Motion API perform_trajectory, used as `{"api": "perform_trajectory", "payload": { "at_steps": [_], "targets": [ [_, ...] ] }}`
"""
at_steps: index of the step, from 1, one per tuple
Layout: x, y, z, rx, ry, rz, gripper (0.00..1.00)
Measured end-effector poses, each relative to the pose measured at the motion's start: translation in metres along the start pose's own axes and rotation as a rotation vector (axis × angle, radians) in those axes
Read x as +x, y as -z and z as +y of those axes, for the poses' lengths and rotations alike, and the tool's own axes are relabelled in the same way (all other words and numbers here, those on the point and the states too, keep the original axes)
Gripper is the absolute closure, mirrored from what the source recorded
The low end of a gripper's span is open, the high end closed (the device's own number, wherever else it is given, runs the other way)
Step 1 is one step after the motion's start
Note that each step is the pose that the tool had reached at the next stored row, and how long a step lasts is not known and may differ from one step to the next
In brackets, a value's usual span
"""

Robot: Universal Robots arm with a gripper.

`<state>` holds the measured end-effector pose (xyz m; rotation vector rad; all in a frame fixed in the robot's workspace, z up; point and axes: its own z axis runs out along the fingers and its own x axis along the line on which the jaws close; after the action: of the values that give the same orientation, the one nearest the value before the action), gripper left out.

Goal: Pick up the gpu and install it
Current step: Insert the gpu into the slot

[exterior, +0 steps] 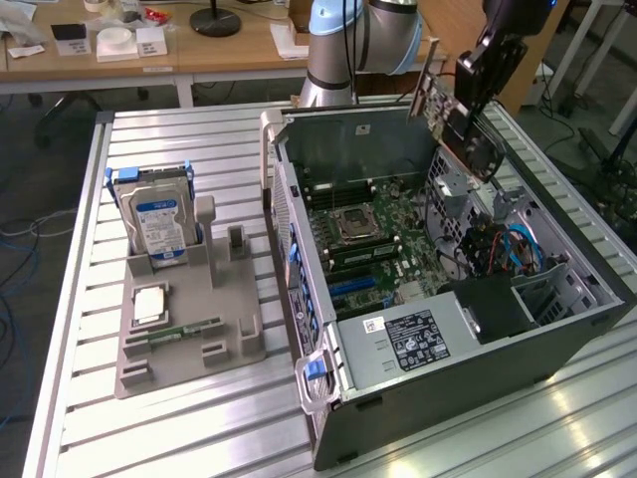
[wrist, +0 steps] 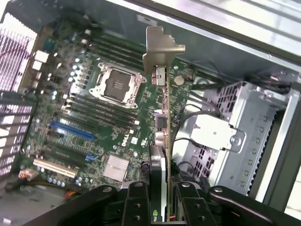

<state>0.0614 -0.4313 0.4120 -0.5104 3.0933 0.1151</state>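
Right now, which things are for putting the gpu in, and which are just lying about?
For the job: gpu, gripper holding it, open computer case, motherboard.
Lying about: hard drive, RAM stick, grey holder.

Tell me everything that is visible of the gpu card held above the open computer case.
The gpu card is a thin flat circuit board, black and brownish, with a silver metal end bracket. The black gripper holds it, jaws closed on its two faces. It hangs tilted over the open grey computer case, above the green motherboard, touching nothing else visible.
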Motion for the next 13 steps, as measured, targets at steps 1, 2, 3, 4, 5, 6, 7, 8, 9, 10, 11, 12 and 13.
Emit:
{"api": "perform_trajectory", "payload": {
  "at_steps": [1, 2, 3, 4, 5, 6, 7, 8, 9, 10, 11, 12, 13],
  "targets": [
    [0.0000, 0.0000, 0.0000, -0.0002, 0.018, 0.0014, 0.73],
    [0.0000, -0.0001, 0.0000, -0.0005, 0.037, 0.0027, 0.73],
    [0.0000, -0.0001, 0.0000, -0.0008, 0.055, 0.0041, 0.73],
    [0.0000, -0.0002, 0.0000, -0.0011, 0.073, 0.0053, 0.73],
    [0.0000, -0.0002, 0.0000, -0.0014, 0.091, 0.0066, 0.73],
    [0.0000, -0.0003, 0.0000, -0.0018, 0.109, 0.0079, 0.73],
    [0.0000, -0.0004, 0.0000, -0.0021, 0.127, 0.0092, 0.73],
    [0.0000, -0.0004, 0.0000, -0.0023, 0.146, 0.0106, 0.73],
    [0.0000, -0.0005, 0.0000, -0.0027, 0.164, 0.0118, 0.73],
    [0.0000, -0.0005, 0.0000, -0.0029, 0.182, 0.0131, 0.73],
    [0.0000, -0.0006, -0.0001, -0.0033, 0.200, 0.0144, 0.73],
    [0.0000, -0.0006, -0.0001, -0.0035, 0.219, 0.0157, 0.73],
    [0.0000, -0.0007, -0.0001, -0.0038, 0.236, 0.0170, 0.73]
  ]
}}
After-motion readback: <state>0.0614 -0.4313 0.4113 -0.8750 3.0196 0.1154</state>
